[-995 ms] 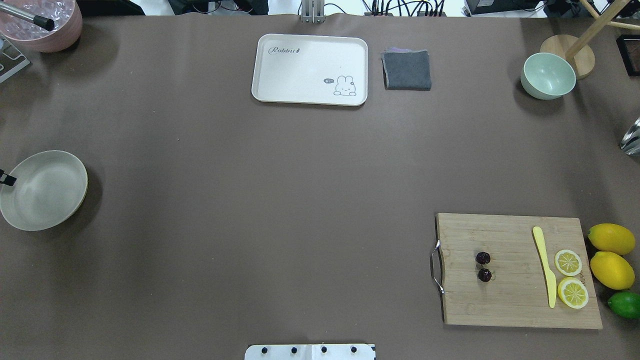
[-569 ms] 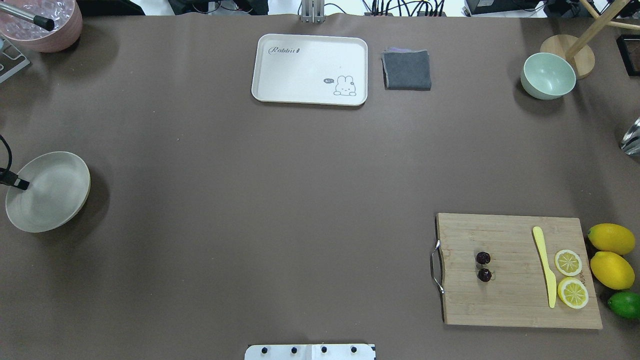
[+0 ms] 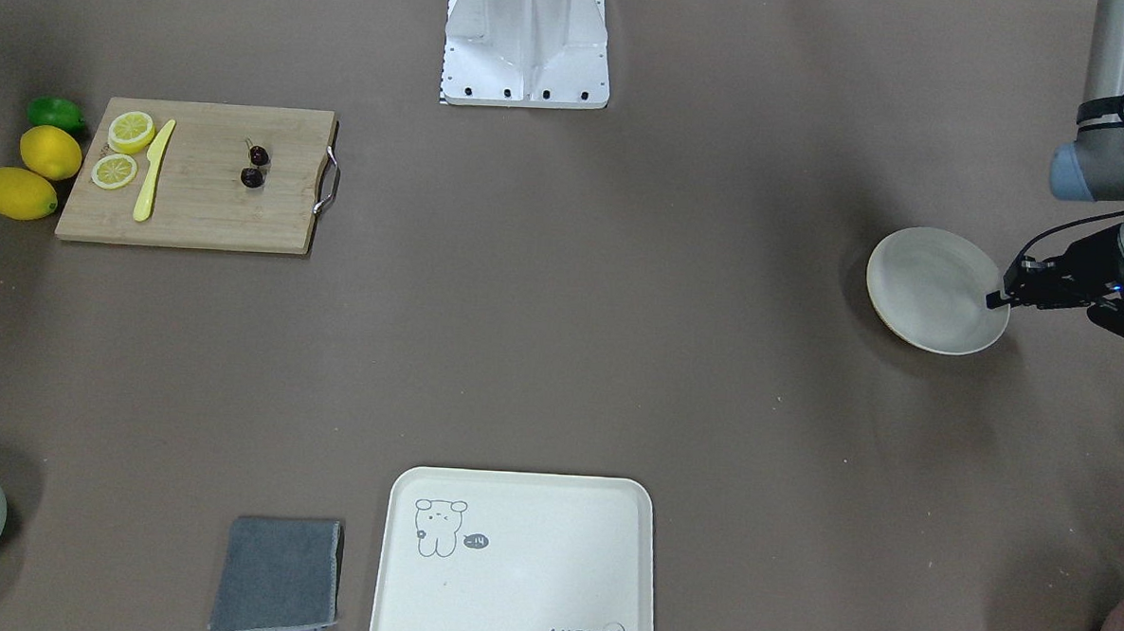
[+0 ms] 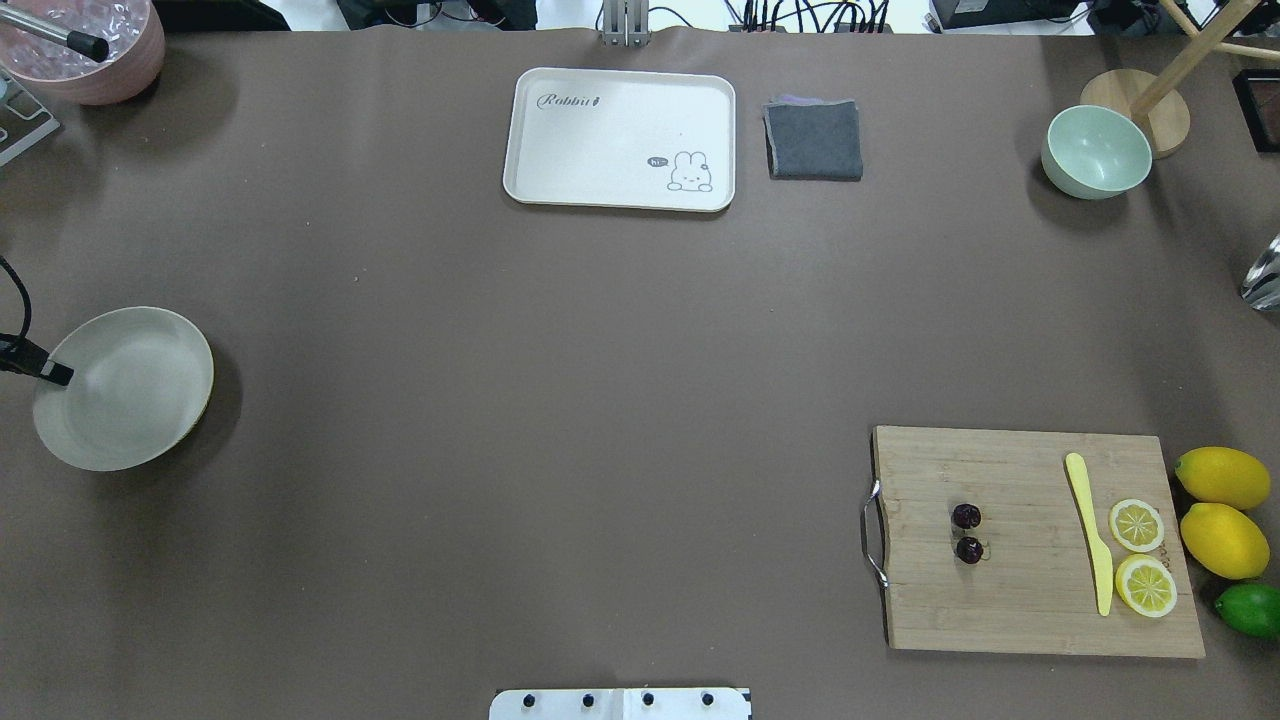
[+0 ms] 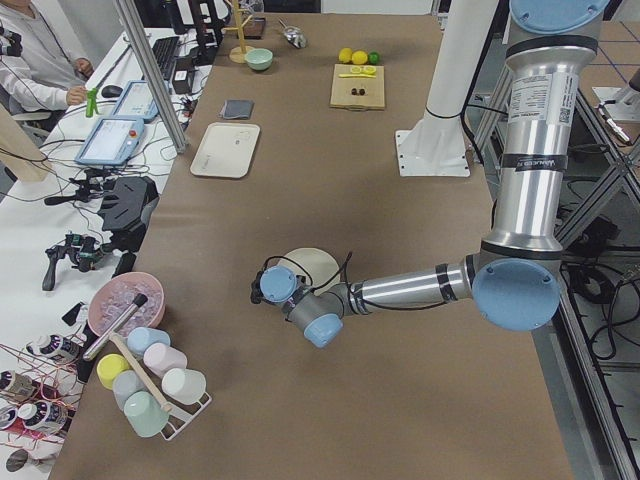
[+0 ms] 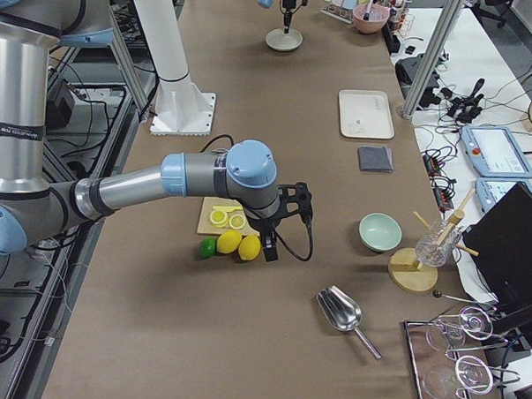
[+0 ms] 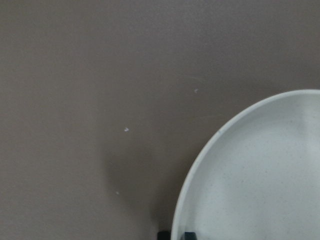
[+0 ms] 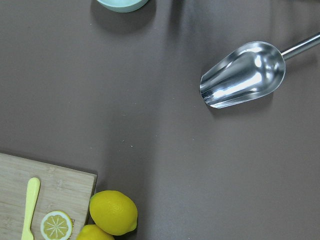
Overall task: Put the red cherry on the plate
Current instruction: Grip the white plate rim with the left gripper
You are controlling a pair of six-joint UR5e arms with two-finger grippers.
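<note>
The red cherry [image 4: 967, 533], two tiny dark fruits joined by stems, lies on the wooden cutting board [image 4: 1020, 600] at the near right. It also shows in the front view as the red cherry [image 3: 254, 166]. The off-white plate [image 4: 125, 388] sits at the far left edge of the table. My left gripper [image 4: 58, 375] is shut on its left rim, and the front view shows the same left gripper [image 3: 996, 299] on the plate [image 3: 933, 289]. The right gripper [image 6: 268, 250] hangs near the lemons, and it is wide open.
A yellow knife [image 4: 1090, 530], two lemon slices, two lemons [image 4: 1222, 478] and a lime crowd the board's right end. At the back stand the cream tray [image 4: 620, 110], a grey cloth [image 4: 813, 140] and a green bowl [image 4: 1095, 150]. A steel scoop [image 8: 242, 75] lies at the far right.
The plate has slid to the right, toward the table's middle, with my left gripper on its rim. The cherry and the board have not moved.
</note>
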